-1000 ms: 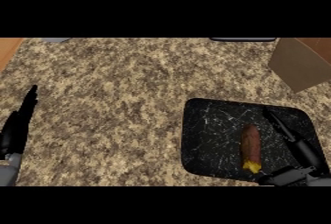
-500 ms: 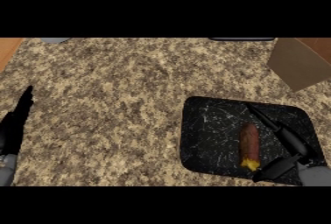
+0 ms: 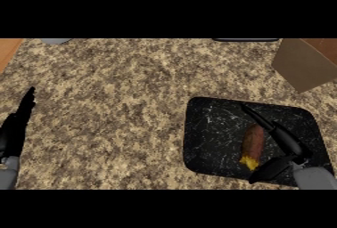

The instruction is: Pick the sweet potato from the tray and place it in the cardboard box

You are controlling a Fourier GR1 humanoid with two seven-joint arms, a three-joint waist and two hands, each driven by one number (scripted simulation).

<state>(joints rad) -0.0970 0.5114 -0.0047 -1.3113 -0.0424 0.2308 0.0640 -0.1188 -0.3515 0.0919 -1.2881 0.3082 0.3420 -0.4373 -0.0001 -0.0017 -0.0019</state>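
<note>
- Here's the right hand [image 3: 288,141], in from the lower right corner and low over the tray [image 3: 211,133], a black, white-veined slab with rounded corners lying on the speckled granite counter [image 3: 118,98].
- Its fingers [image 3: 263,122] are stretched out straight, pointing up and to the left across the tray, and the thumb [image 3: 269,170] is splayed wide below them. Nothing is clasped; the hand is spread.
- And there's the sweet potato [image 3: 253,141], lying near the tray's middle. It runs nearly up-and-down in the view, reddish-brown with a yellow tip at its near end.
- It sits right in the fork of that hand, with the fingers just beside its right flank and the thumb just below the yellow tip. Whether anything is touching it, I can't tell from this angle.
- The cardboard box [image 3: 304,64] is up in the top right corner, showing a tilted brown panel. It is close behind the tray and partly cut off by the view's edge.
- Over at the far left edge, the left hand [image 3: 16,129] rests with fingers straight and pointing up, holding nothing, well apart from the tray.
</note>
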